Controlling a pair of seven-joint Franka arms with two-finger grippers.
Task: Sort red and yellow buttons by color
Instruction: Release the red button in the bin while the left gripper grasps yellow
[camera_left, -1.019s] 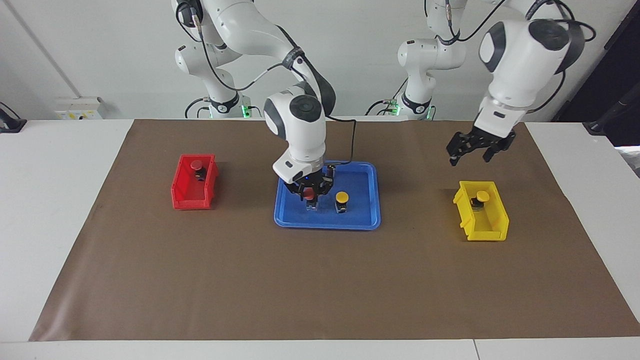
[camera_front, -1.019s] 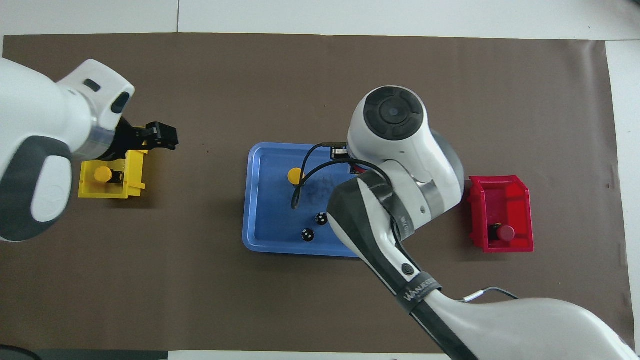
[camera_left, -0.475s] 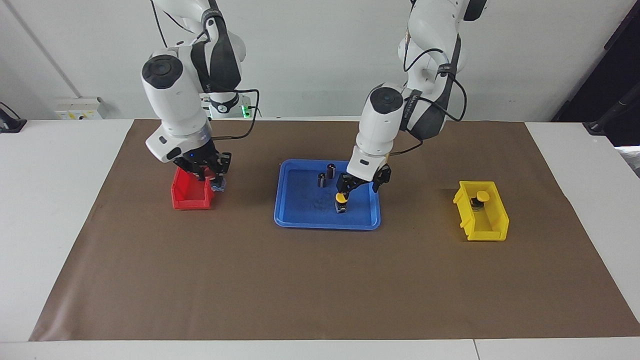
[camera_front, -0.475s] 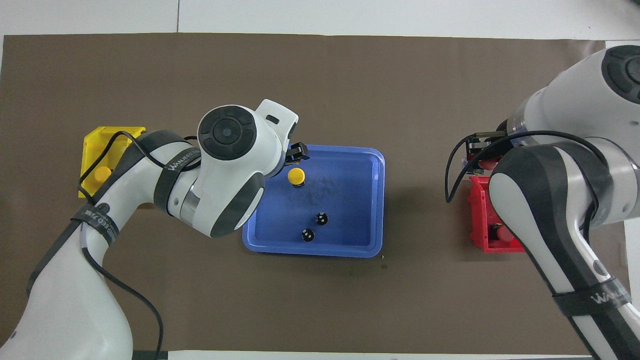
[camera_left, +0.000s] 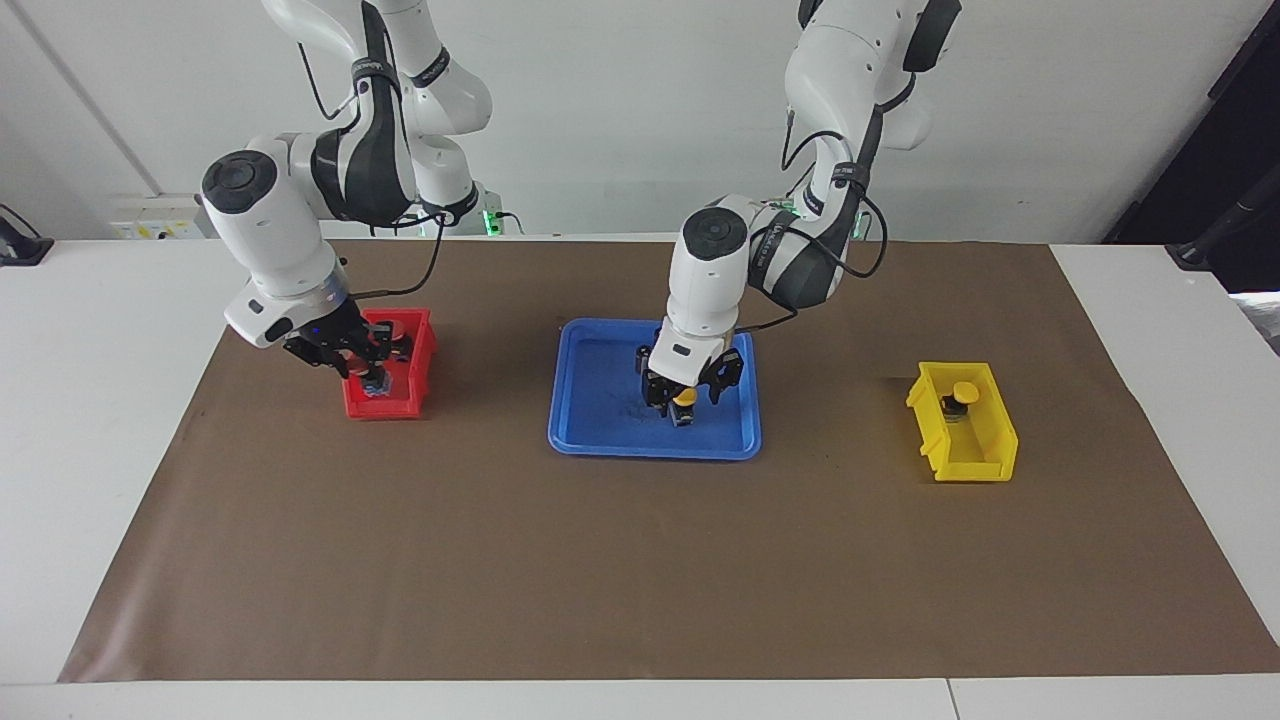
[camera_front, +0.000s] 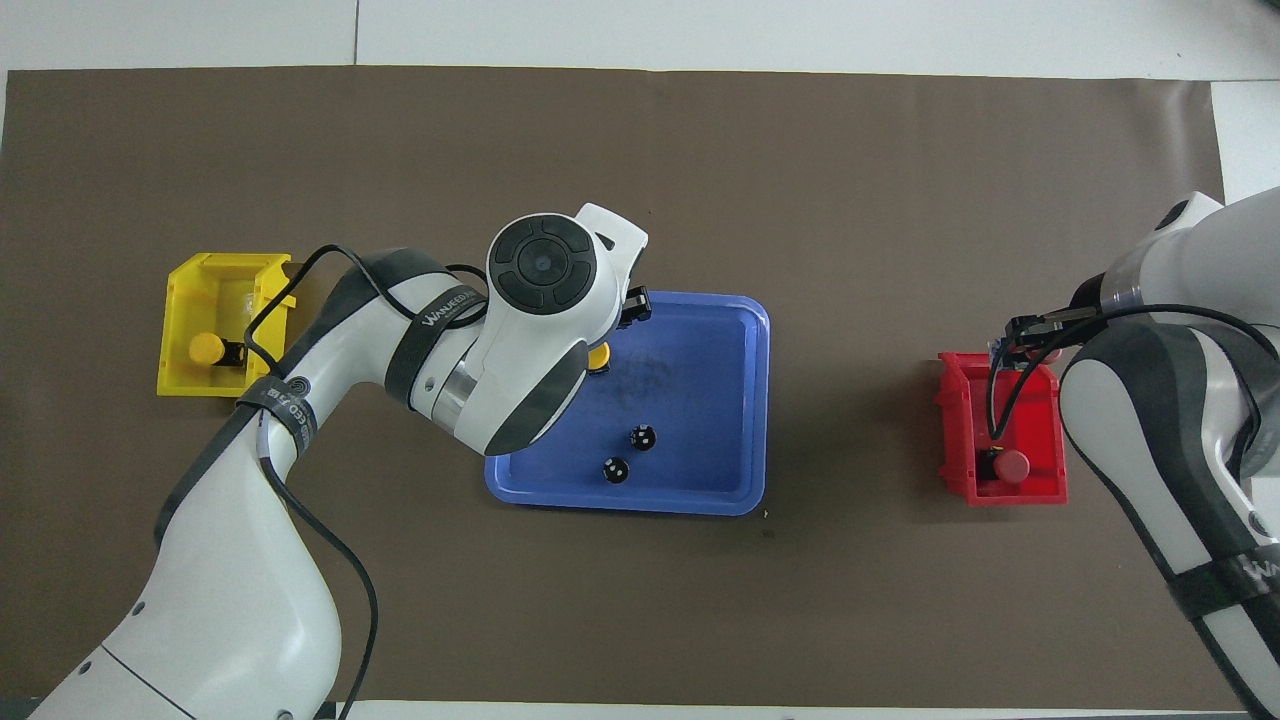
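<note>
Both grippers have swapped jobs since a second ago. Then the right gripper was down in the blue tray around a red button; now it hangs over the red bin, farther from the robots than the red button already lying there. Something small sits between its fingers, probably the second red button, and the grip is closed on it. The left gripper, which hovered above the yellow bin, has come into the tray and straddles the last yellow button, fingers spread and not yet closed. One yellow button rests in its bin. So sorting looks nearly done.

The facing view shows how low each gripper sits. The overhead view hides most of the tray's yellow button under the left wrist, but alone shows the two dark cylinders plainly, at the tray's end nearer the robots.
</note>
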